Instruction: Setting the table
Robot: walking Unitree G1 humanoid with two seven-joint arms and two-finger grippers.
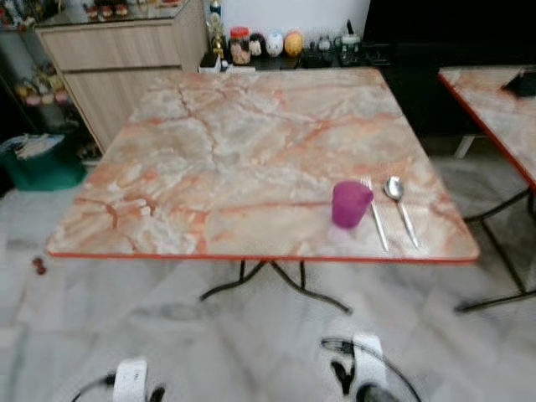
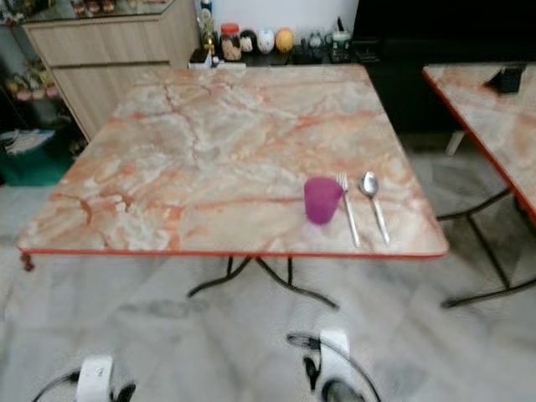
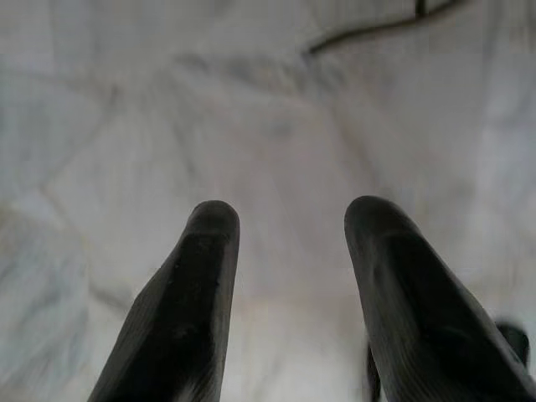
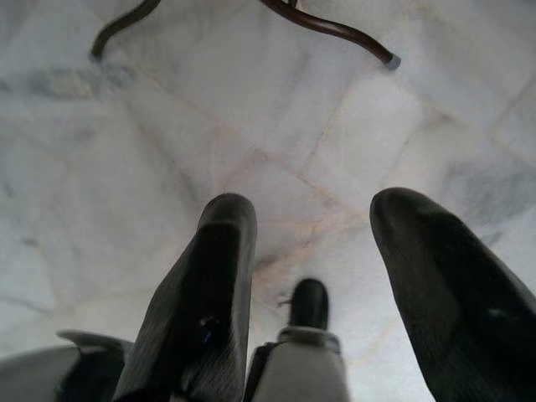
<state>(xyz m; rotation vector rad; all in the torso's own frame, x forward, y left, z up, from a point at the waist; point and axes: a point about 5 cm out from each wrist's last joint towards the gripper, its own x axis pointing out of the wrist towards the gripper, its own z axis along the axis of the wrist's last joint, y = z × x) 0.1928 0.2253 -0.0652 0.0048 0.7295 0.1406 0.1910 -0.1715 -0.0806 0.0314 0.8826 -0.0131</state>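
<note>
Cup and cutlery on the tabletop [image 1: 251,159].
Purple cup [image 1: 350,203] beside fork [image 1: 376,219] and spoon [image 1: 400,206]; left gripper [image 3: 289,226] and right gripper [image 4: 322,219] hang with jaws released.

A square table with an orange-veined marble-patterned top and a red edge [image 1: 209,167] was set on dark curved metal legs [image 1: 276,280] over a floor of pale grey-veined marble tiles [image 1: 251,352]. A second table of the same marbled pattern [image 1: 494,109] was placed to the right, well apart from the first, with a dark object [image 1: 523,82] laid on it. A light wooden cabinet [image 1: 117,63] was positioned at the far left, and a green bin [image 1: 42,163] was seen beside it. Jars and small round ornaments [image 1: 268,43] were lined up on a low dark shelf against a white wall [image 1: 285,15]. The scene was evenly lit.
</note>
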